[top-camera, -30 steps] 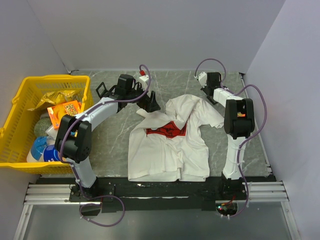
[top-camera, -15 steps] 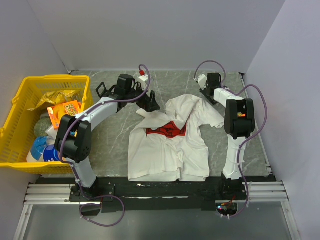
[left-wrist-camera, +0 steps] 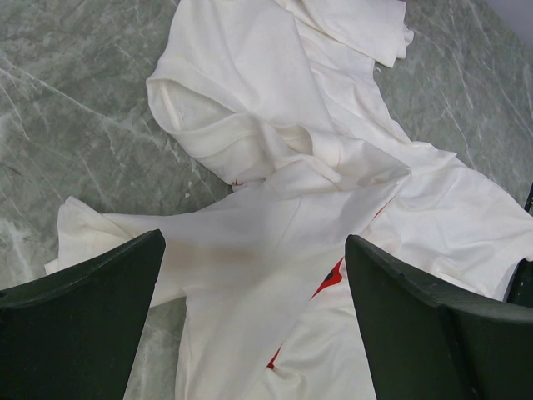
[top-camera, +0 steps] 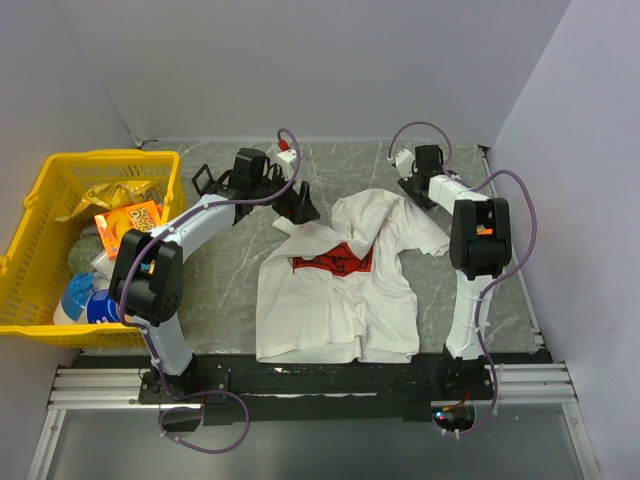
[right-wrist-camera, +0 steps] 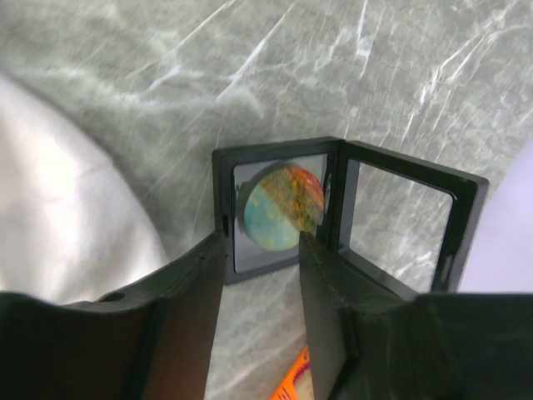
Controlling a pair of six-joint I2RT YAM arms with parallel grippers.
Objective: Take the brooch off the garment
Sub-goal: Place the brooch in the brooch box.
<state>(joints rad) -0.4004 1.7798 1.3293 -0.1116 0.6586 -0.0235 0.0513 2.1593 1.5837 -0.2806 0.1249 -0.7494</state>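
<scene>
The garment (top-camera: 335, 290), a white T-shirt with a red print (top-camera: 335, 260), lies crumpled mid-table. My left gripper (top-camera: 300, 205) hovers over its upper left; in the left wrist view its jaws stand wide open (left-wrist-camera: 254, 242) above the white folds (left-wrist-camera: 275, 167), holding nothing. The brooch (right-wrist-camera: 283, 207), a round blue, yellow and orange disc, rests in the left pane of an open black hinged case (right-wrist-camera: 466, 208) on the marble. My right gripper (right-wrist-camera: 261, 242) is just short of it, jaws apart with nothing between them. It sits at the shirt's far right (top-camera: 412, 185).
A yellow basket (top-camera: 40, 230) full of packets and bottles stands at the left edge. Grey walls close in the back and right side. A white sleeve (right-wrist-camera: 58, 208) lies left of the case. Something orange (right-wrist-camera: 296, 379) shows under the right gripper.
The right gripper's jaws have opened and its wrist has shifted very slightly. The left arm and the garment have not moved.
</scene>
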